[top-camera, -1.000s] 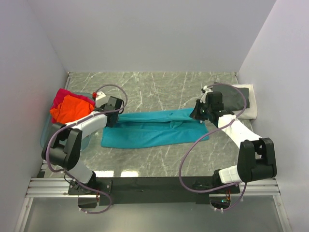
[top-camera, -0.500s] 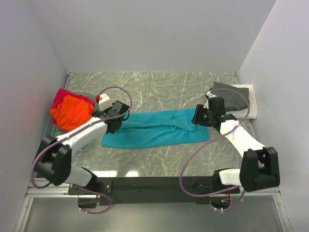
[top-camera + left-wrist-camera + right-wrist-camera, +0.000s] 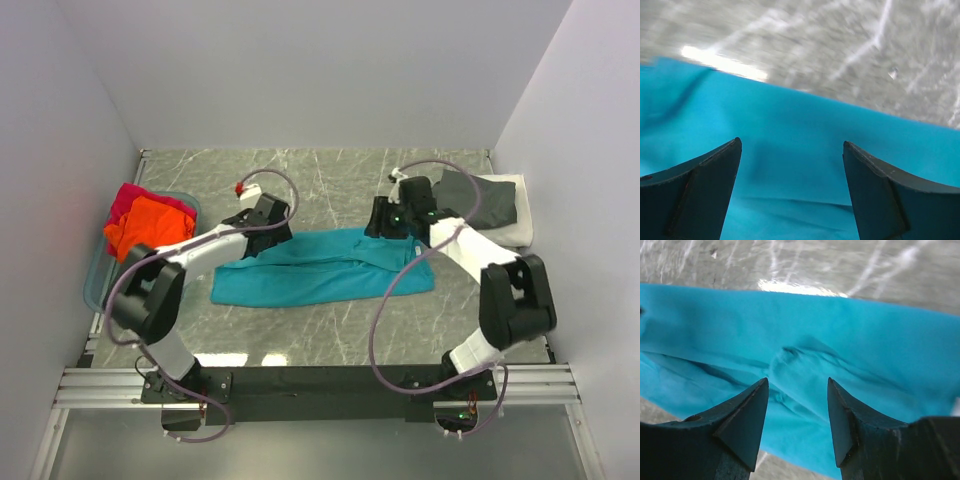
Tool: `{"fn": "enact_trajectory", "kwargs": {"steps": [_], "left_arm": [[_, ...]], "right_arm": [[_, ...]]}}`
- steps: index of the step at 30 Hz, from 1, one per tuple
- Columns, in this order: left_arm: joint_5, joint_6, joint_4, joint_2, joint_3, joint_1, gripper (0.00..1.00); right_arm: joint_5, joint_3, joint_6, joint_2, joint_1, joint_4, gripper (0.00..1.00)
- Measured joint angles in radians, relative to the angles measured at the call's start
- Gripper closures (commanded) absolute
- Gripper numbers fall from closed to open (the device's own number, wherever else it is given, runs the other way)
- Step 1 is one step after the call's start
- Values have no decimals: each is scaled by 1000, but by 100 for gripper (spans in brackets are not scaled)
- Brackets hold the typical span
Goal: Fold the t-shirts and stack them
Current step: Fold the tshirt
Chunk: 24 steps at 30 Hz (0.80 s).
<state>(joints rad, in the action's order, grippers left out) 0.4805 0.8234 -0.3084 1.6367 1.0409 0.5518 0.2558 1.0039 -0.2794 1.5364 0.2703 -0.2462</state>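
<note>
A teal t-shirt (image 3: 320, 272) lies on the marble table as a long folded band running left to right. My left gripper (image 3: 272, 225) hovers over its far-left part; in the left wrist view its fingers (image 3: 715, 170) stand wide apart, with only teal cloth (image 3: 700, 110) below. My right gripper (image 3: 380, 226) hangs over the far-right part, open, with wrinkled teal cloth (image 3: 880, 350) under the gap. An orange t-shirt (image 3: 140, 226) and a magenta-red one (image 3: 124, 199) are heaped at the left. A dark grey t-shirt (image 3: 482, 200) lies on a white one (image 3: 518, 228) at the right.
A clear bluish plastic tub (image 3: 93, 285) holds the orange and magenta-red heap at the table's left edge. Grey walls close in the table at the left, back and right. Bare marble (image 3: 330, 180) shows behind the teal shirt and in front of it.
Both grippers have gone from shut to open, letting go of the teal shirt. Both arms have swung inward along its far edge, towards the middle.
</note>
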Motion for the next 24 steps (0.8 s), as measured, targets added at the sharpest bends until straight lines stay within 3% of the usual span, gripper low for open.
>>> {"fn": "enact_trajectory", "kwargs": {"steps": [8,17,19,20,21,24], "left_arm": [[-98,-17,55,168,80,24,12],[-116,-17,58,197,80,26,12],[-116,-17,58,197,79,26,12],[-116,-17,60,197,77,26,12],[-116,-17,61,197,76,26,12],[-114,-16,66,197,70,26,12]], "right_arm": [[19,138,4,214,53,21,43],[-6,156,9,282,102,13,47],[-14,156,14,290,114,7,58],[-21,156,15,296,119,5,71],[-25,156,17,299,122,4,71],[-48,156,18,303,135,-6,93]]}}
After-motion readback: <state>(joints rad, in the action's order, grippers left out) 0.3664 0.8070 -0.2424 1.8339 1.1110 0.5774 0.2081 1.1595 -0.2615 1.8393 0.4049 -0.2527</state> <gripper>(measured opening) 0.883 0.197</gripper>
